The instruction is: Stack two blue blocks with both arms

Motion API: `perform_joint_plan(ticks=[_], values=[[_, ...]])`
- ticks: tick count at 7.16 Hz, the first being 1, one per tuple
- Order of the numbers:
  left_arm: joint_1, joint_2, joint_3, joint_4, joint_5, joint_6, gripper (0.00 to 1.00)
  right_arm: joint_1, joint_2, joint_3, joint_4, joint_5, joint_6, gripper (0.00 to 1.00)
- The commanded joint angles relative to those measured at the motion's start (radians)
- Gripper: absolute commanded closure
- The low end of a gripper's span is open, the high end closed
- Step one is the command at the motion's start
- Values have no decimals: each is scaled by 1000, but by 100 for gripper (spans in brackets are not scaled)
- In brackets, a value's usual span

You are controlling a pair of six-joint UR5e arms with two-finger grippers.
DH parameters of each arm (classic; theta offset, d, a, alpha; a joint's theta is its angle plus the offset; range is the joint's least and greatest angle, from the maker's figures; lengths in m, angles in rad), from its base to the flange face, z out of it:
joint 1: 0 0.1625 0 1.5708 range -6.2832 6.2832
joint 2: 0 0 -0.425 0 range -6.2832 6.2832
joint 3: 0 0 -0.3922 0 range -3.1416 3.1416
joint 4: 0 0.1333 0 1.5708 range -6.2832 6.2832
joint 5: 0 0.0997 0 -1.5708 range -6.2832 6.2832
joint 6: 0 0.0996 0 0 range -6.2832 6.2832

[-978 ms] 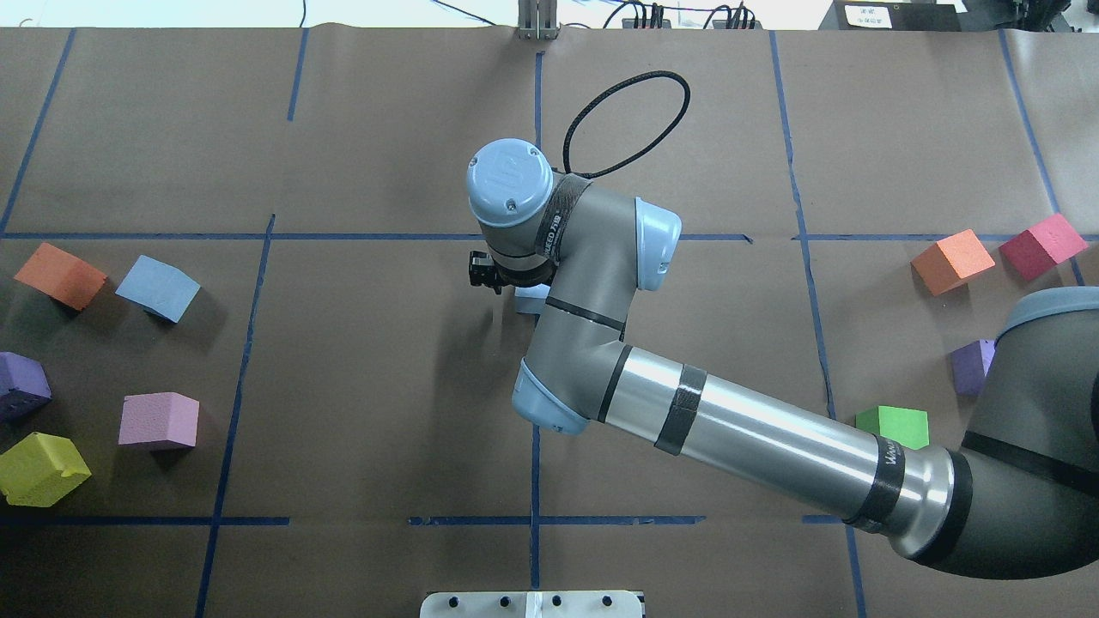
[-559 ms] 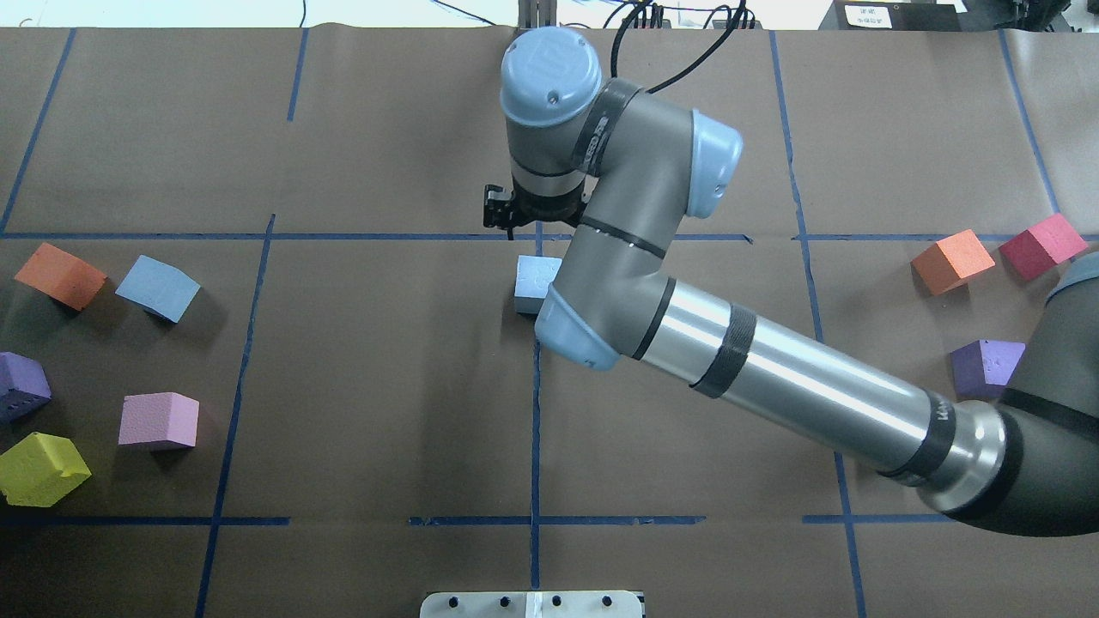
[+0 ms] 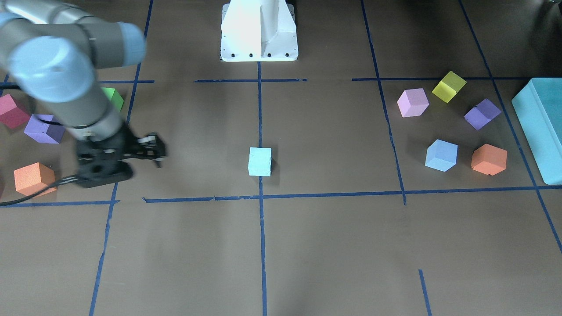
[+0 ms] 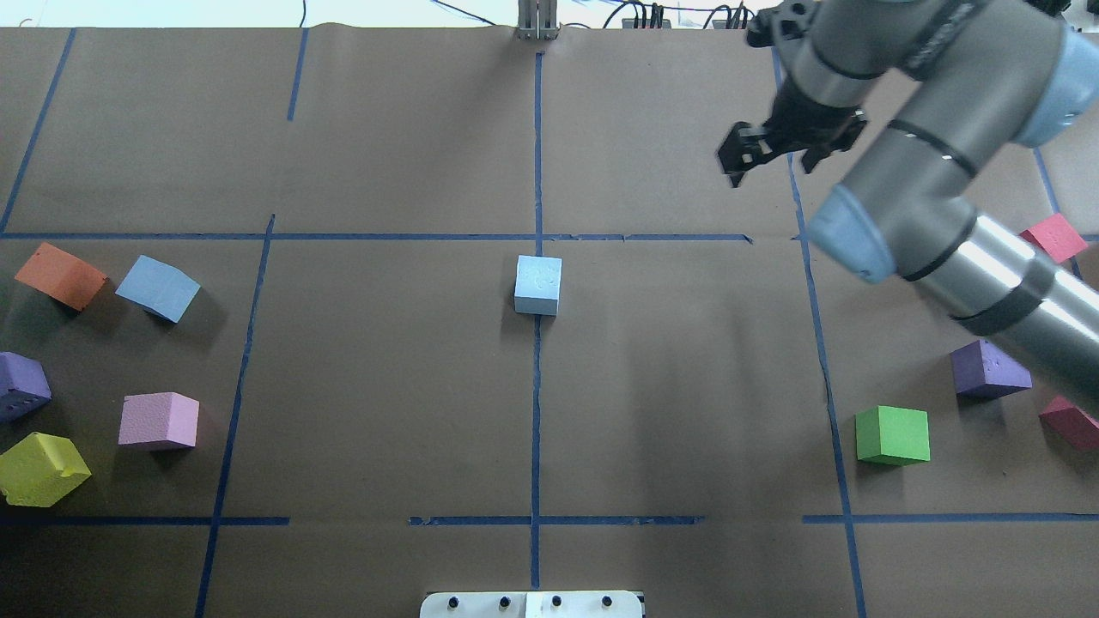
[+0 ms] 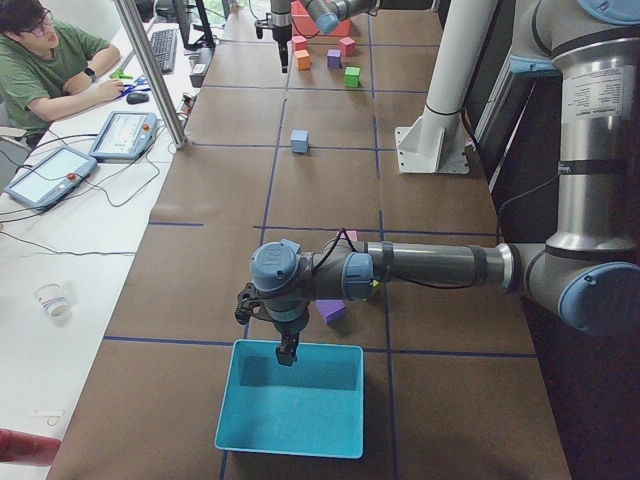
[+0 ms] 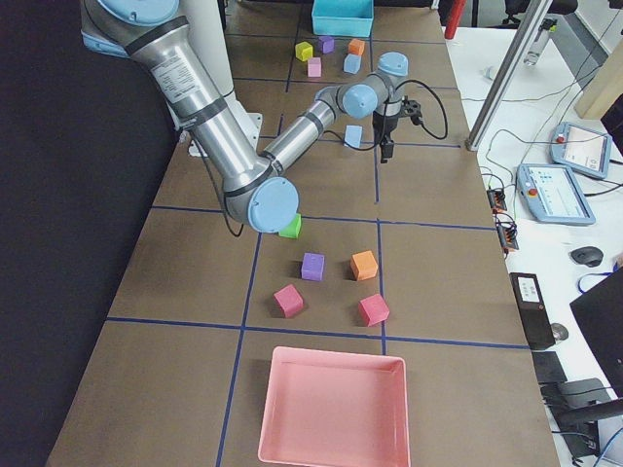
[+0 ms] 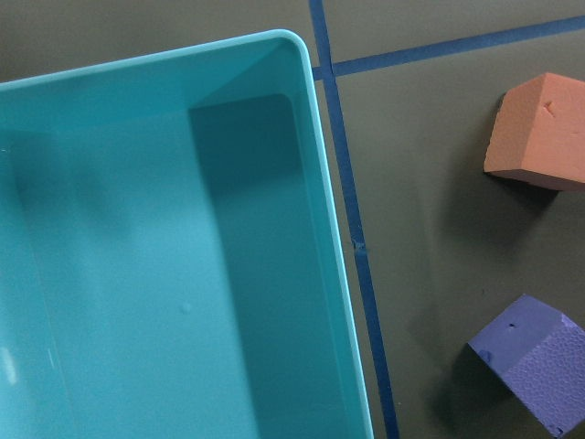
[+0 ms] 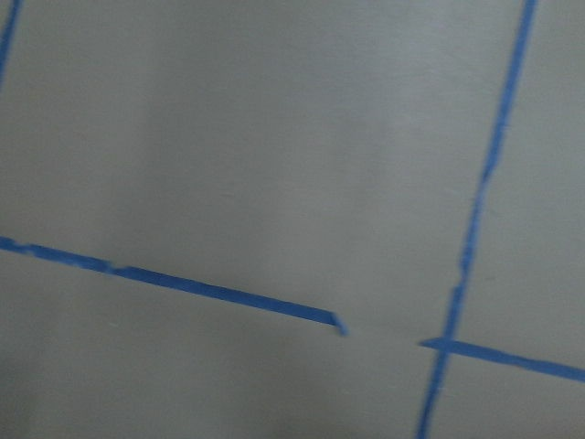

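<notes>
On the table [image 5: 320, 190], left fingers [image 5: 286, 352] hang over teal box [image 5: 290, 425].

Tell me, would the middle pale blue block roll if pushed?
Probably not: the pale blue block has flat faces and rests flat on the table, so it should slide. Its dented top looks like foam, so likely light and squashy.

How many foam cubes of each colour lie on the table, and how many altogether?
Blue cubes: 2
Orange cubes: 2
Purple cubes: 2
Red cubes: 2
Pink cube: 1
Yellow cube: 1
Green cube: 1
Total: 11 cubes
</notes>
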Motion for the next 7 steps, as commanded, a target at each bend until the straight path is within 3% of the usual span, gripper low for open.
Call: perform_joint_plan(ticks=[1, 4, 6, 7], values=[[0, -49, -15, -5, -4, 1, 0, 215, -229, 32, 6, 123, -446, 0], [8, -83, -15, -125, -6, -10, 0, 498, -501, 35, 11, 198, -902, 0], [31, -91, -25, -197, -96, -161, 0, 593, -633, 44, 9, 195, -965, 1], [105, -76, -39, -341, -92, -249, 0, 593, -632, 59, 9, 196, -908, 0]])
